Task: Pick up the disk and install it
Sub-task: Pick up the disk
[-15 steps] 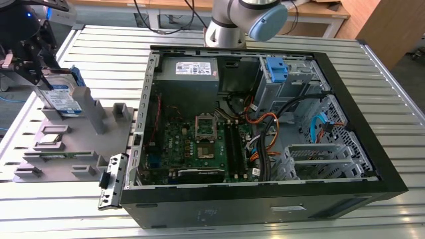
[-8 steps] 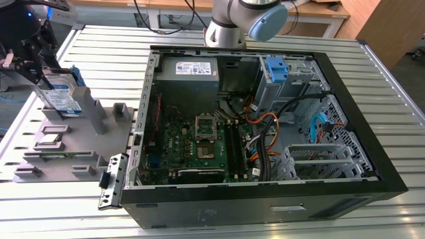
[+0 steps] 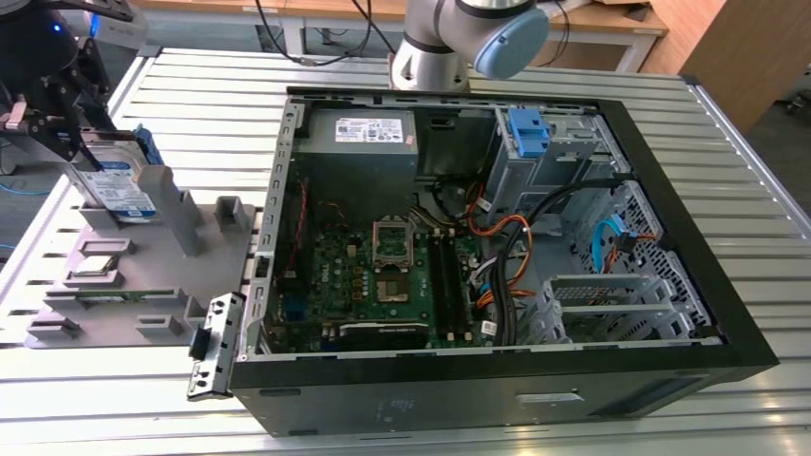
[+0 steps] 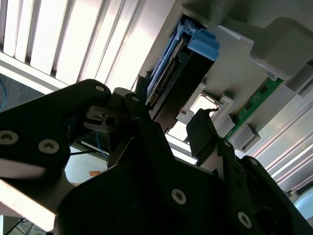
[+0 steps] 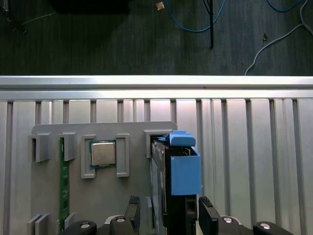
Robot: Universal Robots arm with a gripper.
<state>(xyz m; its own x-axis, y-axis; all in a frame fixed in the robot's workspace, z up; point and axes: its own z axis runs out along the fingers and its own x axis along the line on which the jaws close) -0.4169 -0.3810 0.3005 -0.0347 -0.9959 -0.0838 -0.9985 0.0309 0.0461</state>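
Around my black pincer, at the exterior view's left, there is free air on both flanks. The slatted aluminium desk stretches open beside the holder, and its edge lies close beyond, with dark floor past it. Between my two fingers stands the disk, a silver-grey metal hard drive in a bright blue plastic bracket. It is upright on edge in a slot of the flat grey plastic parts holder. I am part open, one finger on each side of the drive. A gap shows on one side, the other finger sits just beside the bracket, and I grip nothing. Farther along the holder rest a square silver processor chip and a green memory stick. Well apart, toward the exterior view's right, lies the open black computer case.
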